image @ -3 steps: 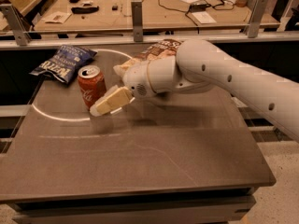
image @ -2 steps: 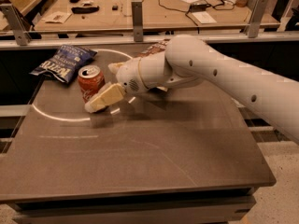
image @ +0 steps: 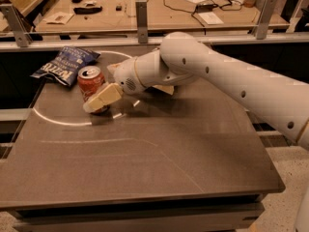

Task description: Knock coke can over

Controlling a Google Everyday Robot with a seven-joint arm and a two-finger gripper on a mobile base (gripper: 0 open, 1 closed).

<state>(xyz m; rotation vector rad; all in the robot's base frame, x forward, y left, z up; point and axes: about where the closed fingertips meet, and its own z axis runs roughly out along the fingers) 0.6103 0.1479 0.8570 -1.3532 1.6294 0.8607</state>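
Gripper (image: pixel 100 99) nearer, against coke can (image: pixel 89 79)

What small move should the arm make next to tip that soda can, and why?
Probably push the gripper sideways into the can, toward the chip bag: the can stands upright, with the gripper at its lower side, touching or nearly so.

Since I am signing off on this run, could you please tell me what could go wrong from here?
1. The gripper sits low in front of the coke can; a low push may slide the can upright instead of tipping it.
2. The blue chip bag lies just behind the can and could prop it up.
3. The can stands near the left edge of the table, so once down it might roll off.
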